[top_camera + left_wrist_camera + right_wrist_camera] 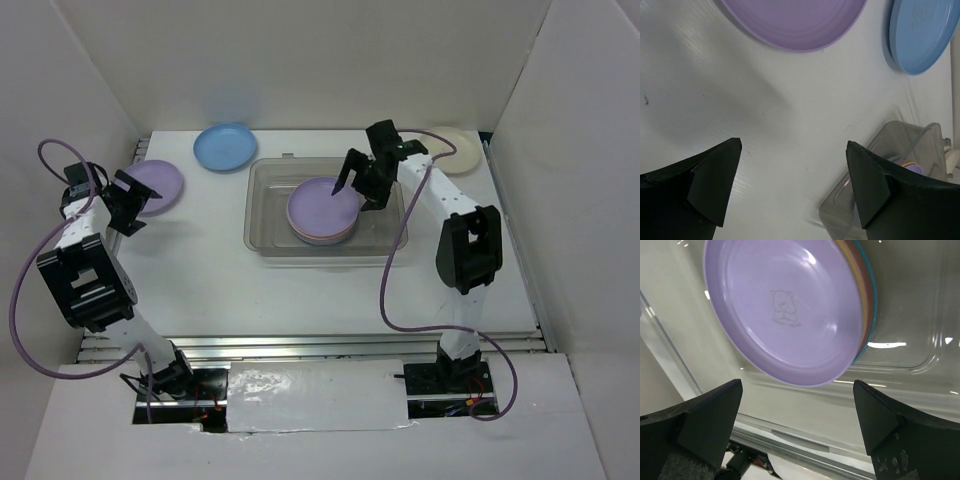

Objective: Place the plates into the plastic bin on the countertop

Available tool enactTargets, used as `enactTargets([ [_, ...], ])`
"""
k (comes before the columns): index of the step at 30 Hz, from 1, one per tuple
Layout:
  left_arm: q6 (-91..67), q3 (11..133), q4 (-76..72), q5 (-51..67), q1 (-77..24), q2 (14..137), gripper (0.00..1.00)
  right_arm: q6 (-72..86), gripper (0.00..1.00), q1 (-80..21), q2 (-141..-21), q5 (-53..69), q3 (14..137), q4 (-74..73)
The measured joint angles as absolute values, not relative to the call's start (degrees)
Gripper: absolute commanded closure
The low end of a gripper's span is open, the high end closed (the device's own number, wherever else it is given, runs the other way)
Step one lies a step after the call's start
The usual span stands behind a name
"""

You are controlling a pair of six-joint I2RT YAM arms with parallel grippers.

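The clear plastic bin (266, 205) sits mid-countertop (300, 290). It holds a stack of plates with a lavender plate (322, 206) on top. In the right wrist view this top plate (785, 310) has orange, pink and blue rims (868, 295) under it. My right gripper (355, 190) is open and empty over the bin, just above the stack (797, 405). A second lavender plate (155, 185) lies at the left and a blue plate (225, 146) behind it. A cream plate (455, 148) lies at the back right. My left gripper (140, 205) is open and empty beside the left lavender plate (795, 22).
White walls close in the countertop on the left, back and right. A metal rail (320, 345) runs along the front edge. The left wrist view shows the blue plate (922, 32) and a corner of the bin (900, 150). Purple cables loop from both arms.
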State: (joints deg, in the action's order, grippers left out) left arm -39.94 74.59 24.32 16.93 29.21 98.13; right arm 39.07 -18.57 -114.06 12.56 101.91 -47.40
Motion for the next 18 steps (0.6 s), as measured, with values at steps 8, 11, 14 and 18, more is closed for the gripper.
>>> enactTargets([
  [8,-46.33,74.65,15.66,15.68,29.98,105.34,0.01,39.05,0.00,-21.39,-102.85,16.29,98.72,-45.45],
  [11,-49.04,74.63,13.85,13.58,29.89,107.53,0.01,39.05,0.00,-23.59,-95.72,17.87,96.53,-44.38],
  [14,-52.07,73.67,11.09,10.68,29.36,107.92,0.01,39.07,0.00,-25.39,-90.94,19.55,94.30,-42.89],
  [18,-55.99,71.18,6.28,7.25,28.36,107.92,0.01,39.09,0.00,-26.61,-88.29,21.43,91.20,-41.71],
])
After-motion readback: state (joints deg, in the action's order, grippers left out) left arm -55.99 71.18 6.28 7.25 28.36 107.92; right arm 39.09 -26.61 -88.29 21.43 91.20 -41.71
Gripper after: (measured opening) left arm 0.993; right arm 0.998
